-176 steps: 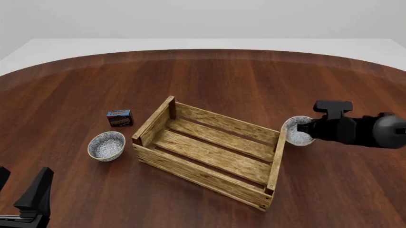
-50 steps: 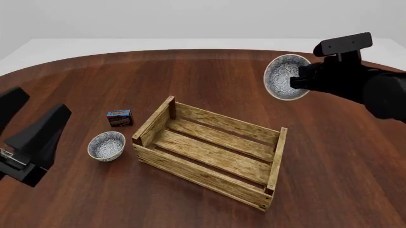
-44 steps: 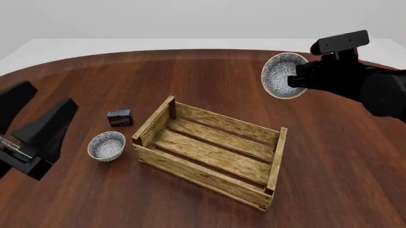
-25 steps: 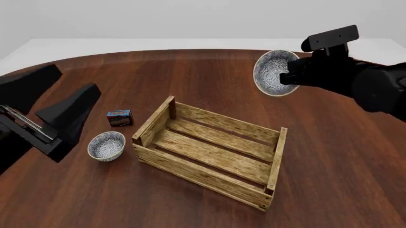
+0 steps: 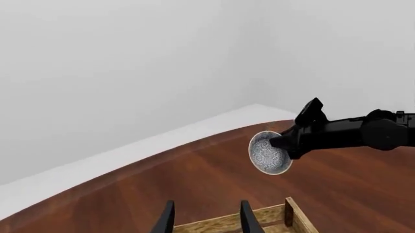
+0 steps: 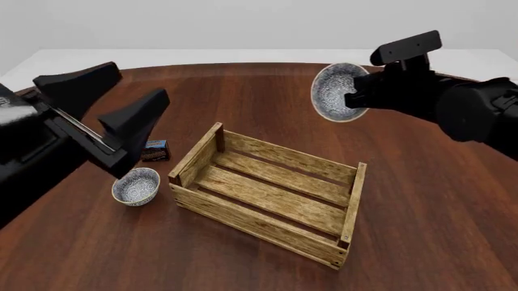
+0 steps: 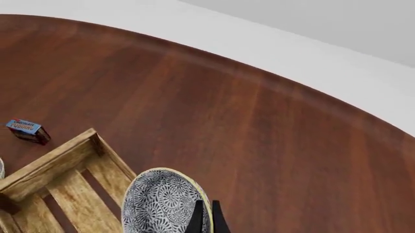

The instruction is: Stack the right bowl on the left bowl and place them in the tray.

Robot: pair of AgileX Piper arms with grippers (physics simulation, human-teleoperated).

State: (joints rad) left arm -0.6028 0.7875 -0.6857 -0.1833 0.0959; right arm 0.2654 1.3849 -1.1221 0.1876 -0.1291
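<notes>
Dark reddish wood covers the round table (image 6: 267, 109), which sits against a plain pale wall. Near its middle stands the tray (image 6: 271, 194), a light-brown slatted crate with corner posts, set at an angle to the front view. The left bowl (image 6: 136, 186) rests upright on the table just beside the tray's left end, its patterned inside facing up, and a small dark blue-red box (image 6: 155, 150) lies just behind it. The right gripper (image 6: 353, 98) holds the right bowl (image 6: 334, 92) in the air above the far side of the table, beyond the tray's back wall; the bowl is tipped on edge so that its opening faces left. In the right wrist view the two fingertips (image 7: 196, 217) sit pressed close together over the bowl's rim, so this pincer is clamped on the right bowl. The left gripper (image 6: 105, 100) is raised above the table's left side, over the left bowl and the box in the front view, with its two dark fingers spread apart and nothing between them; the left wrist view shows the same gap between its fingertips (image 5: 167, 221).
</notes>
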